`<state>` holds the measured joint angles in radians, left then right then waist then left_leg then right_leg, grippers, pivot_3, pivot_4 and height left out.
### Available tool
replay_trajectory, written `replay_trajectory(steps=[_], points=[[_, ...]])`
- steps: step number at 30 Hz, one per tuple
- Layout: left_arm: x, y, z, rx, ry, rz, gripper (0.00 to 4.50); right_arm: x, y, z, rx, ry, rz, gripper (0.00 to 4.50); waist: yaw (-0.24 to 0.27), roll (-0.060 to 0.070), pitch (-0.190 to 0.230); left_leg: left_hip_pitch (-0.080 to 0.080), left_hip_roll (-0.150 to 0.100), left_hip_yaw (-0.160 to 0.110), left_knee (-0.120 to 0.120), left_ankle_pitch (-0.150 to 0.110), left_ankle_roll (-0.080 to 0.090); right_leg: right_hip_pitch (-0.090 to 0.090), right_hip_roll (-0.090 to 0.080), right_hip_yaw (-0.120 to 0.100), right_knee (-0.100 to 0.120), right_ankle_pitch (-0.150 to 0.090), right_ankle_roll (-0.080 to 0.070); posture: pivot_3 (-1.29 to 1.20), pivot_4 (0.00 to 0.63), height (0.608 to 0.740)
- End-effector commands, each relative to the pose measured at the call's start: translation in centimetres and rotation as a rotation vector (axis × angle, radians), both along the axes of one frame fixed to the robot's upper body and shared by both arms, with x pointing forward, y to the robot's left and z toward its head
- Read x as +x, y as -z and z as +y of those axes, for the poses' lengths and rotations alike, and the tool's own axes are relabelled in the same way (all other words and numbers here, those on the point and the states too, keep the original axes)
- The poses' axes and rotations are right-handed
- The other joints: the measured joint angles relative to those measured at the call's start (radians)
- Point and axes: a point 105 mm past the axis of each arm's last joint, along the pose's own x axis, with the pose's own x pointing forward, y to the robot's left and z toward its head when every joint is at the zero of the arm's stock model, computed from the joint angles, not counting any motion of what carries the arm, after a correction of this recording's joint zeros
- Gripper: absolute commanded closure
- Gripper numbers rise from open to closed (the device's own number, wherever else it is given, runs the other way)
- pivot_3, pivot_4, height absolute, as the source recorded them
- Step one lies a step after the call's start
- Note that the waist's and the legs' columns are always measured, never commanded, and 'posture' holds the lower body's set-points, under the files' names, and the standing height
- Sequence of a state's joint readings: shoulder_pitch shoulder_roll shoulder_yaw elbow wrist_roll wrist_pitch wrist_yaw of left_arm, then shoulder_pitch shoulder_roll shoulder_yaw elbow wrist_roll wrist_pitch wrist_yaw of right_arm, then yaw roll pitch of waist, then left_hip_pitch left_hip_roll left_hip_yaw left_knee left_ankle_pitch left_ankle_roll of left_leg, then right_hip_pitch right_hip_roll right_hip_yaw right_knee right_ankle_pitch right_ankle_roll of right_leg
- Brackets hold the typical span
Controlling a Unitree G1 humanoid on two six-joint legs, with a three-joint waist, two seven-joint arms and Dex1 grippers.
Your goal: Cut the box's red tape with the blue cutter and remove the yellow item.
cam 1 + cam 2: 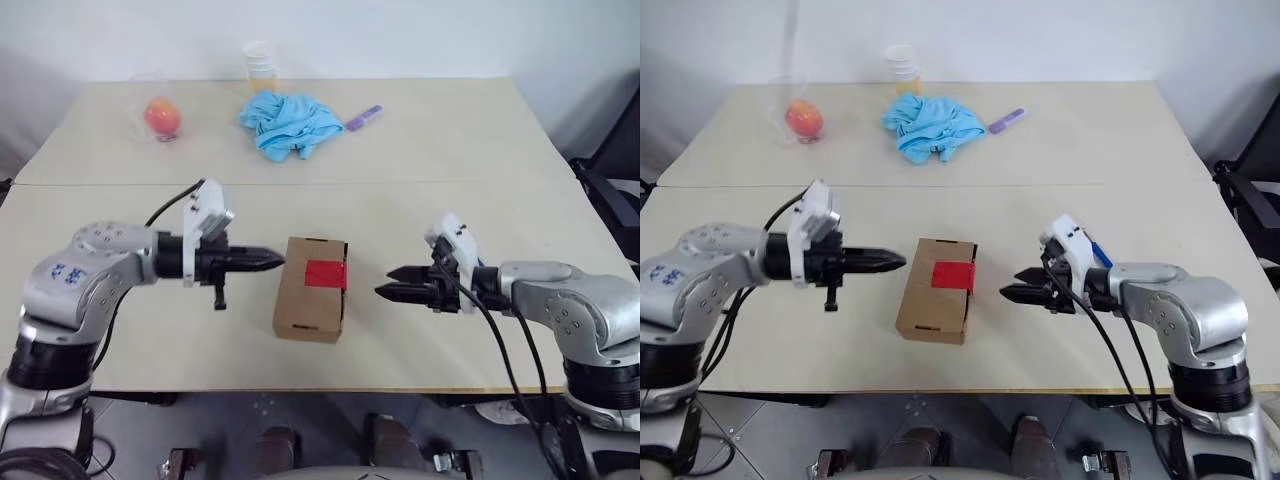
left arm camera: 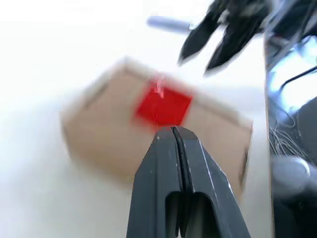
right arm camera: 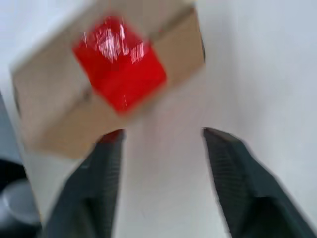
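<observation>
Red tape (image 1: 326, 273) is uncut on the shut box (image 1: 312, 290) mid-frame; left tool (image 1: 268, 260) pressed together, right tool (image 3: 161, 144) spread, both empty.

Box (image 1: 312, 288) on the near half of the table (image 1: 480, 150), roughly centred between the two arms. Tape patch (image 1: 326, 273) on the box's top face, toward its right and far edge.

Left gripper (image 1: 277, 260) just left of the box, above the tabletop, tips pointing right at the box's far left corner. Right gripper (image 1: 385, 283) right of the box, a gap between, tips pointing left at it.

Far half of the table: bagged fruit (image 1: 161, 118) at far left; crumpled cloth (image 1: 289, 122) near centre, stacked cups (image 1: 260, 66) just behind it (at the back edge); short marker (image 1: 364, 117) just right of the cloth.
</observation>
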<state>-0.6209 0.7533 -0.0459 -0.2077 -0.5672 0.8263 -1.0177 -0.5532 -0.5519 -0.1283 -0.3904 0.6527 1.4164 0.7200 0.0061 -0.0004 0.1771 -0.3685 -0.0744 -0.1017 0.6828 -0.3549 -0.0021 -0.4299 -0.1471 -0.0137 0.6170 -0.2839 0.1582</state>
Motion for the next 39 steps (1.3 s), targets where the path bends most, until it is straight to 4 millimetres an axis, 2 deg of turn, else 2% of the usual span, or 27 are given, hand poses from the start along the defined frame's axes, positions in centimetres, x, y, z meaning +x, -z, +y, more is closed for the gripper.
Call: replay_trajectory(steps=[1, 2, 3, 11, 21, 31, 39], points=[[0.8, 1.9, -1.4, 0.066, 0.028, -0.01, 4.5, 0.3, -1.1, 1.2, 0.058, 0.018, 0.017, 0.5, -0.01, 0.0, 0.0, 0.0, 0.0, 0.0, 0.0, 0.0, 0.0, -0.001, 0.0, 0.0, 0.0, 0.0, 0.0, 0.0, 0.15, 0.74], [0.8, 2.2, -1.7, 0.073, 0.036, -0.01, 4.5, 0.6, -1.2, 1.5, 0.069, 0.03, 0.017, 0.17, -0.013, 0.0, 0.0, -0.001, 0.0, 0.0, 0.0, 0.0, 0.0, -0.002, 0.0, 0.0, 0.0, 0.0, 0.0, 0.0, 0.15, 0.74], [0.8, 2.6, -2.0, 0.083, 0.045, -0.009, 4.5, 0.8, -1.3, 1.9, 0.075, 0.043, 0.016, 0.03, -0.015, 0.0, 0.0, -0.001, 0.0, 0.0, 0.0, 0.0, 0.0, -0.003, 0.0, 0.0, 0.001, 0.0, 0.0, 0.0, 0.15, 0.74], [0.6, 4.3, -2.4, 0.115, 0.041, 0.002, 4.5, 2.0, -0.9, 3.4, 0.064, 0.101, 0.026, 0.03, -0.013, 0.0, 0.0, -0.002, -0.001, 0.001, 0.001, 0.0, 0.0, -0.007, 0.0, 0.001, 0.005, 0.0, -0.001, 0.0, 0.15, 0.74], [0.5, 4.9, -2.1, 0.115, 0.014, 0.008, 4.5, 2.2, 0.5, 3.3, 0.001, 0.126, 0.058, 0.03, -0.014, 0.0, 0.0, -0.001, -0.001, 0.001, 0.001, 0.0, 0.0, -0.007, 0.0, 0.001, 0.006, 0.0, -0.001, 0.0, 0.15, 0.74], [0.6, 5.2, -1.8, 0.11, -0.007, 0.01, 4.5, 2.5, 1.5, 1.9, -0.139, 0.181, 0.075, 0.03, -0.013, 0.0, -0.001, 0.0, -0.001, 0.001, 0.001, 0.0, 0.0, -0.005, 0.0, 0.001, 0.006, 0.0, -0.001, 0.0, 0.15, 0.74], [0.6, 5.5, -1.9, 0.109, -0.013, 0.017, 4.5, 2.6, 1.4, 2.9, -0.171, 0.164, 0.083, 0.03, -0.011, 0.0, -0.001, 0.002, -0.001, 0.001, 0.001, 0.0, 0.0, -0.003, 0.0, 0.001, 0.006, 0.0, -0.001, 0.0, 0.15, 0.74]])
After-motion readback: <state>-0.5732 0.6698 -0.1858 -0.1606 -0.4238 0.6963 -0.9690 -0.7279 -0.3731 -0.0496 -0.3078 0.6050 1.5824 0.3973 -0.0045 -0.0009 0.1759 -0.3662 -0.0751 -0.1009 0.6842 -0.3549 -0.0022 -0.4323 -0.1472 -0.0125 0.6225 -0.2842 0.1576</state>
